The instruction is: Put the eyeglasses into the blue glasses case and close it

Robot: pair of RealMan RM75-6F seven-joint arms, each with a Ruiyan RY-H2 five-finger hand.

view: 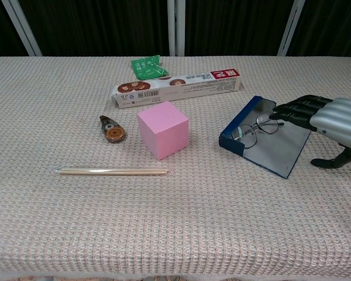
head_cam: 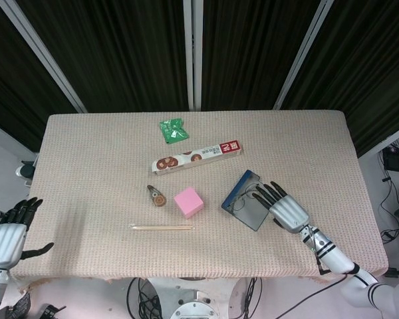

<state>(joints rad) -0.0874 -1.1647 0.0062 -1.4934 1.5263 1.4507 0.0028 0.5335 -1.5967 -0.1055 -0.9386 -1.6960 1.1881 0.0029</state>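
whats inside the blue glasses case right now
The eyeglasses lie inside the open blue glasses case, lenses toward its raised blue edge. The right hand is open at the case's right side, fingertips near the frame. Nothing else shows inside.

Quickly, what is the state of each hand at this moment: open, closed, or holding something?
Left hand: open, holding nothing, off the table's left edge.
Right hand: open, holding nothing, fingers spread beside the open glasses case.

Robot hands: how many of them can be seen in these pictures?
2. The left hand is off the table's near left corner, holding nothing. The right hand is by the open blue glasses case, fingers spread near the eyeglasses.
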